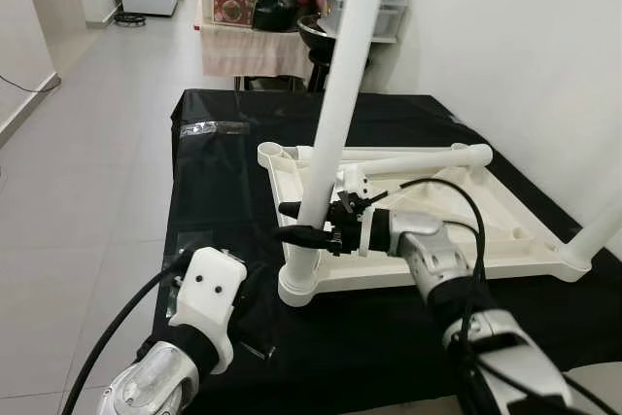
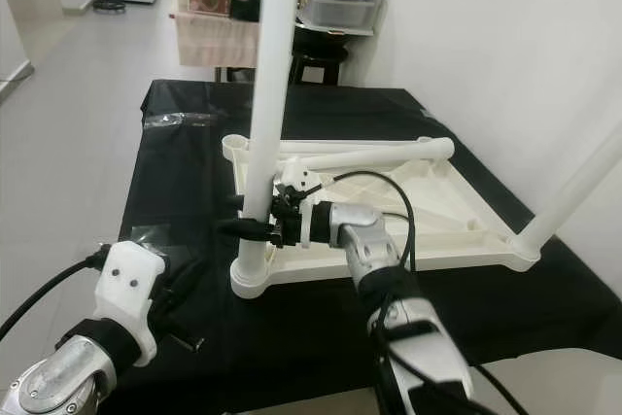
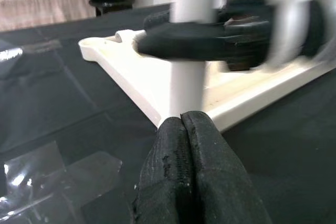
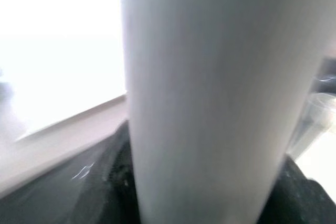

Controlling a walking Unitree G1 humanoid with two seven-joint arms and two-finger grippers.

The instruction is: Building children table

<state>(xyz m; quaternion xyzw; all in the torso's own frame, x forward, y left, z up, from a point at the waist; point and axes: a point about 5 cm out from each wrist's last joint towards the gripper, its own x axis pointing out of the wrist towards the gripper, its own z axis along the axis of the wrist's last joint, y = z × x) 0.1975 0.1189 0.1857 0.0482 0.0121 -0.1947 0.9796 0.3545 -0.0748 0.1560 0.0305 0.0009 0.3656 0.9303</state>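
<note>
Left eye view: on the black-draped counter, a white plastic upturned tabletop lies toward the right edge. A long white plastic table leg stands in its near-left corner socket, gripped by the right pincer.

Left wrist view: the left pincer is pressed closed, empty, near that corner.

Right wrist view: the leg fills the frame.

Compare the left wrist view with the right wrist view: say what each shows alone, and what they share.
Only the left wrist view shows the left gripper shut. Only the right wrist view shows a close, blurred stretch of the leg, filling the frame. Both show the white leg held by the right gripper, part of the upturned tabletop and the black cloth.
</note>
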